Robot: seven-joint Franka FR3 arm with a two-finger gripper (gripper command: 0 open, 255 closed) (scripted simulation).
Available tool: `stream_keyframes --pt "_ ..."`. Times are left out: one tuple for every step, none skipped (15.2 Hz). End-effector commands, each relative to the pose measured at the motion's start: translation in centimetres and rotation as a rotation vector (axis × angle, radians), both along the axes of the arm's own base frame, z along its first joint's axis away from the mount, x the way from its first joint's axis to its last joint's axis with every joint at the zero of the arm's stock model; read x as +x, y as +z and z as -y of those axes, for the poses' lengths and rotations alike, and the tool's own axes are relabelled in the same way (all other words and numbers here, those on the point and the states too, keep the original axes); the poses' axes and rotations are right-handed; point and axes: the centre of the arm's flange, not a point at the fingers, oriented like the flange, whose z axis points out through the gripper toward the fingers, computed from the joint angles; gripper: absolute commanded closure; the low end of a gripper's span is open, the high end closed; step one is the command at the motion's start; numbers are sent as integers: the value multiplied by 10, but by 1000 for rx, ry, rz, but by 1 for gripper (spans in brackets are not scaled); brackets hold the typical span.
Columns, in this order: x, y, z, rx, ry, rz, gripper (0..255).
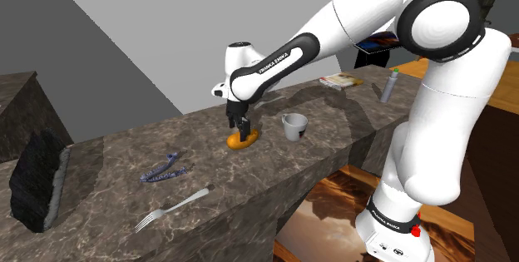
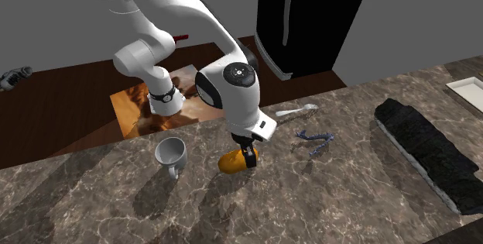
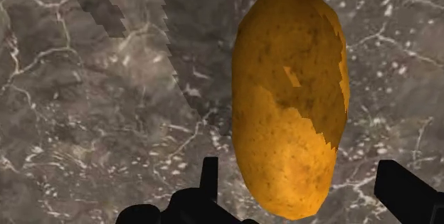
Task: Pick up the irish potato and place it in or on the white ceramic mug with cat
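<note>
Dark marble with pale veins forms the bench (image 1: 108, 177), and on it lies a golden-brown potato (image 1: 243, 140) with darker speckled skin. The white Franka arm (image 1: 333, 27) reaches down over it, and its black hand (image 1: 239, 127) hangs directly above the potato. In the wrist view, the hand (image 3: 299, 164) has its two fingers (image 3: 210, 176) spread apart on either side of the potato (image 3: 288, 109), with a gap showing on each side, so nothing is gripped. A white mug (image 1: 294, 126) stands upright on the bench near the potato but apart from it, to the shoulder view's right. Toward that view's left lie a small blue item (image 1: 166, 170) and a silver fork (image 1: 172, 208). From the second exterior view, the mug (image 2: 171, 156) sits left of the potato (image 2: 236, 160) and the hand (image 2: 246, 151).
</note>
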Motion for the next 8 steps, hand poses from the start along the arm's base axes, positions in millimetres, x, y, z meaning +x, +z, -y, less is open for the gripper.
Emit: stream_keyframes --pt "1 -11 -2 1 14 2 0" --pt "1 -16 -2 1 14 2 0" --pt "2 -21 -2 1 14 2 0" --pt "2 -27 -2 1 14 2 0" --pt "2 -32 -2 1 14 2 0" --pt "2 -35 -2 1 14 2 0" --pt "2 -35 -2 1 14 2 0" --pt "2 -35 -2 1 14 2 0"
